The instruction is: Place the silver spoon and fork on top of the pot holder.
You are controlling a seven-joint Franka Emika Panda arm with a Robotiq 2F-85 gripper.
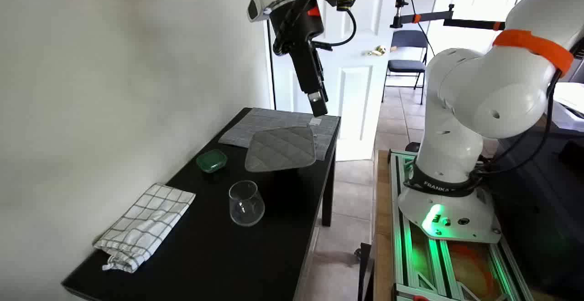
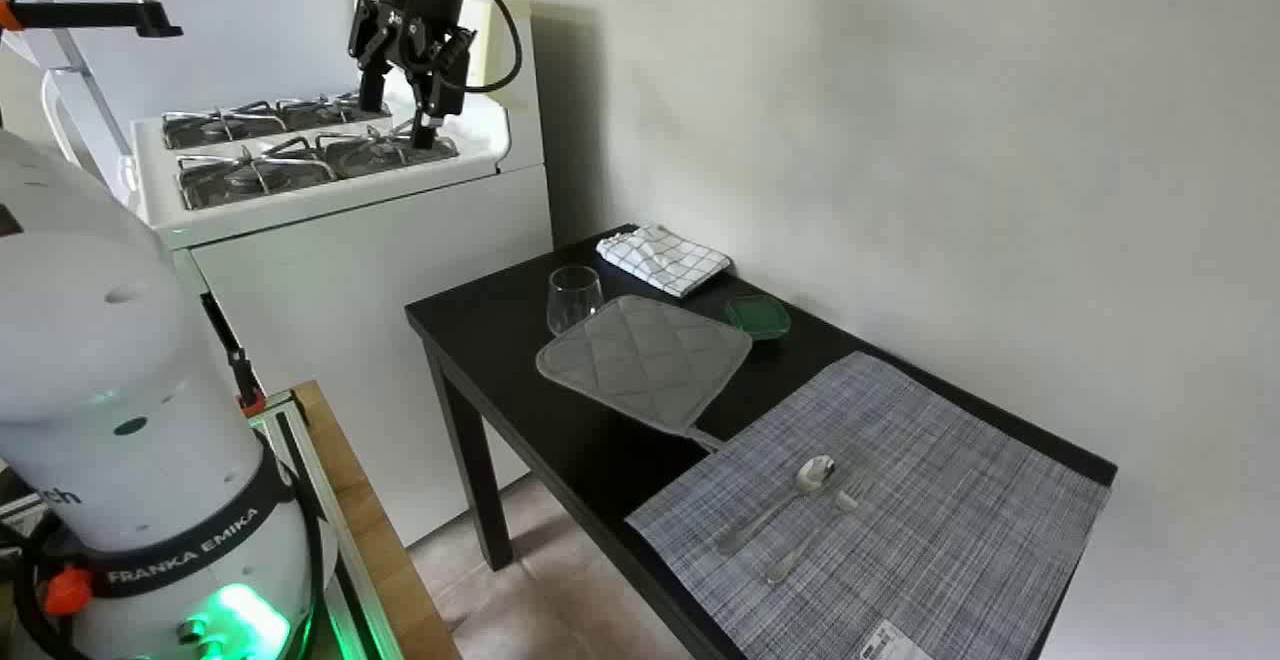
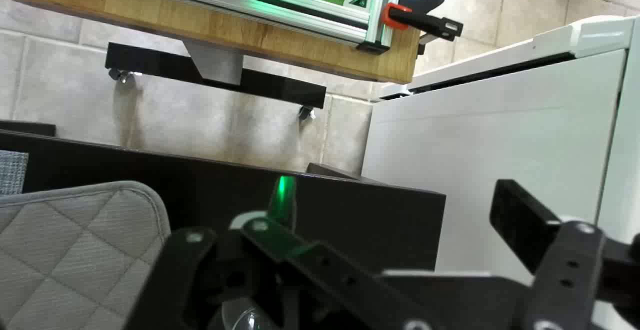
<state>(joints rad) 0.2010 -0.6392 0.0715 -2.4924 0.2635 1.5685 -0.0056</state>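
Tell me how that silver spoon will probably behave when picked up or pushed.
The spoon looks like shiny metal, so it will likely stay stiff and may slip in a grip. It is thin and lies on the placemat, so it could be awkward to get under. Pushed sideways, it might bump the fork, which lies close beside it.

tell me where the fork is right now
In an exterior view, low and right of centre, the fork lies on the grey placemat, just right of the spoon, off the pot holder.
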